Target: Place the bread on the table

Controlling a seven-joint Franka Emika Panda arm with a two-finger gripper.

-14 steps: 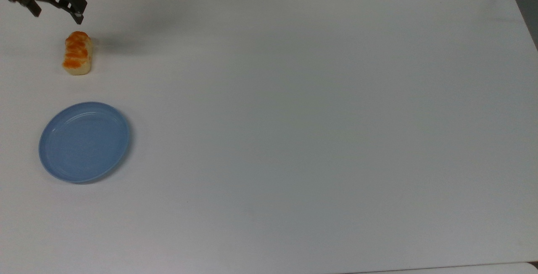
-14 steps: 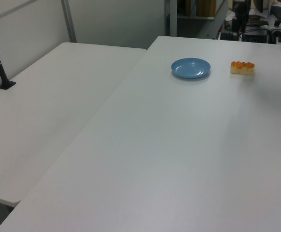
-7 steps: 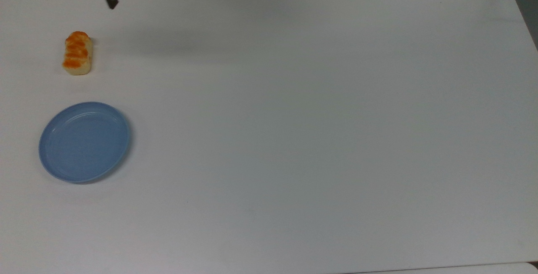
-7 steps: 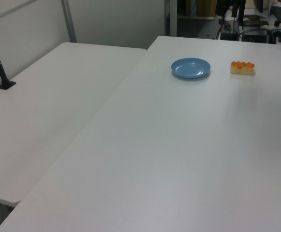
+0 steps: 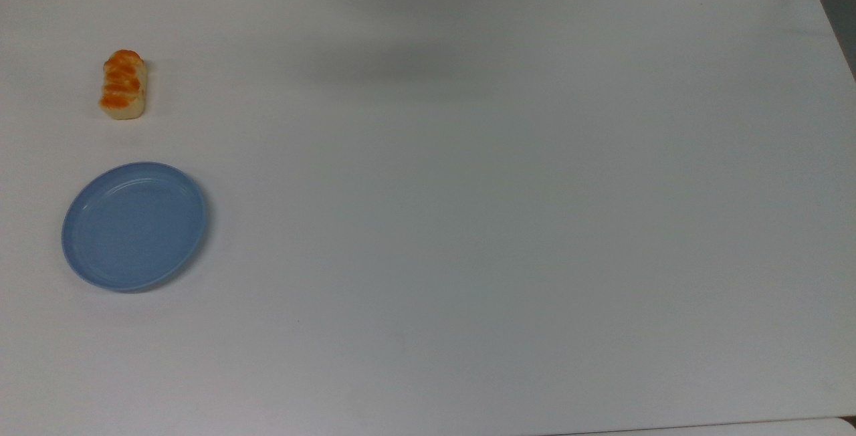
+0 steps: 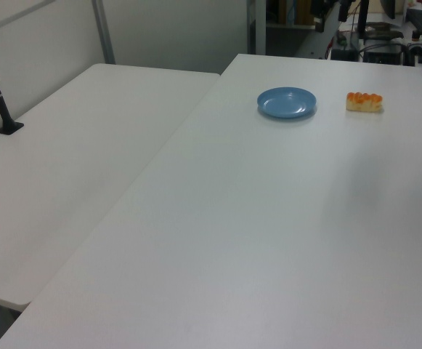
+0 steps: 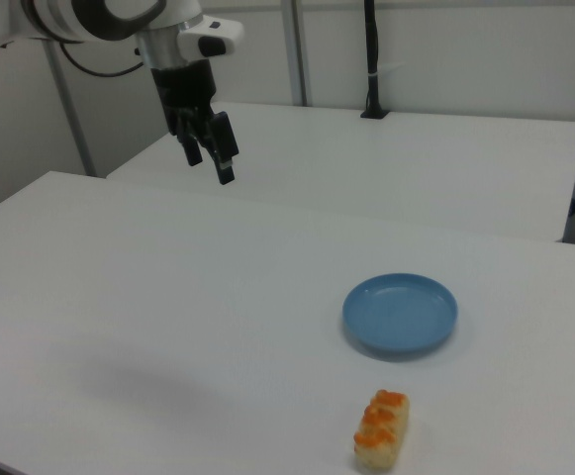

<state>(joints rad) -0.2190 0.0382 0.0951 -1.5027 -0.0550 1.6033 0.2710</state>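
1. The bread lies flat on the table, orange top up, no tool touching it. In the top view it sits at about 12 o'clock from the blue plate, near but apart, not on it.
2. The gripper hangs high above the table in the right view, at roughly 10 o'clock from the plate and well apart from the bread. Its two fingers stand spread with a clear gap and nothing between them: open, empty.
3. Judgement: with the loaf resting on the tabletop, no placing has been done; the arm is moving up and away from it, empty.
4. To do that well: keep the fingers high and empty, travel away from the loaf, never sweep low across it or the plate, since a light loaf would roll or skid at a nudge.
5. Writing: no brand, label or lettering can be read on bread, plate, table or arm.
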